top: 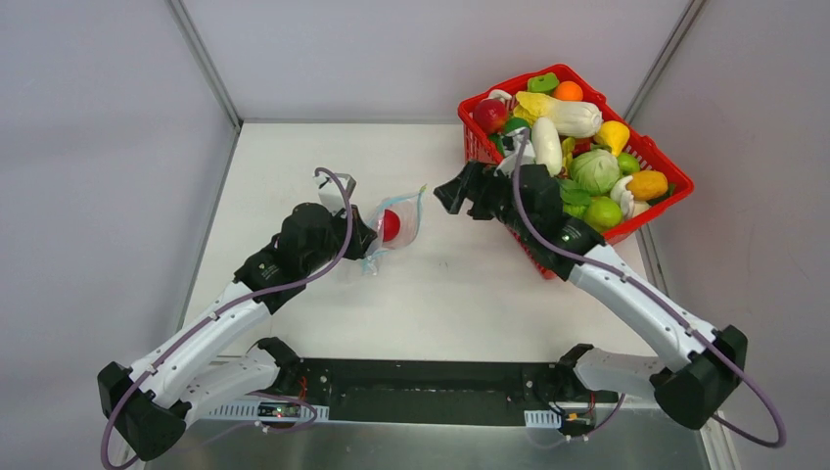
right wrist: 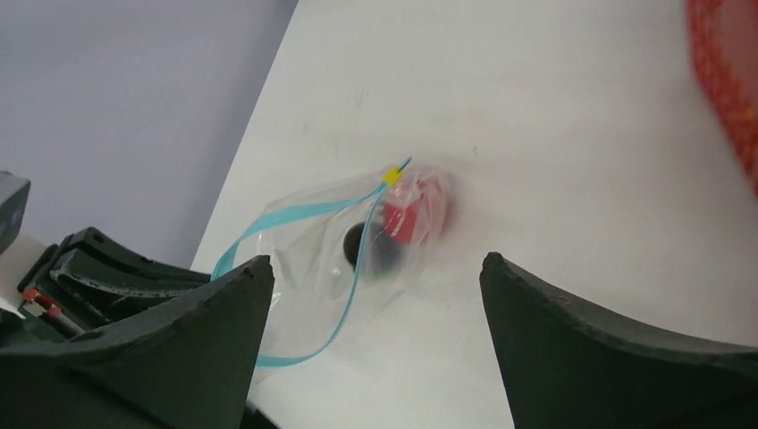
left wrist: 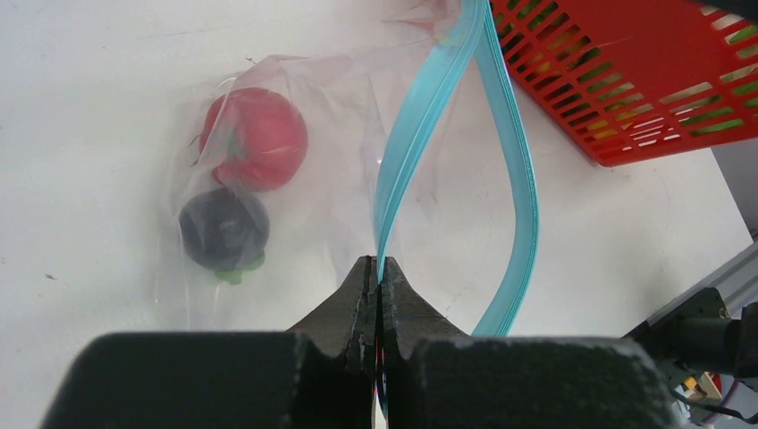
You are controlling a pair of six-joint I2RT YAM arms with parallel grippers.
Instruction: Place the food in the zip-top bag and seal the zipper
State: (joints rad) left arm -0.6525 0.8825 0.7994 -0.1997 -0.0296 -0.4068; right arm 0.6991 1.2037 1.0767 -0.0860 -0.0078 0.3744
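The left gripper (left wrist: 377, 264) is closed tight on one lip of the thin teal-blue zipper (left wrist: 418, 116), pinching it near one end of the strip. From that pinch the held lip runs almost straight away from the fingers toward the red plastic mesh basket (left wrist: 626, 71). The other lip bows out to the side, so the mouth of the clear crinkly zip-top bag (left wrist: 331, 107) stands open. Inside, on the white table (top: 440, 294), lie a red toy tomato (left wrist: 259, 137) and a dark purple toy eggplant (left wrist: 223, 228), touching each other and well back from the mouth.

The right gripper (top: 445, 191) hangs above the table with its jaws spread wide and nothing between them. It sits between the bag and the basket. Its wrist view looks down on the open mouth, with the two lips spread into a loop that meets at a small yellow tab (right wrist: 391, 176).

The relation that matters is the zipper's long axis. It runs from the left gripper's pinch toward the right gripper, so the free end points at the empty arm. That arm is also the nearer one to the basket of remaining food, which lies just behind it. Judging from this, the right arm is placed either to fetch another piece or to come in along the strip. For sealing, it would have to meet the two lips where they converge and press along that line while the left holds.
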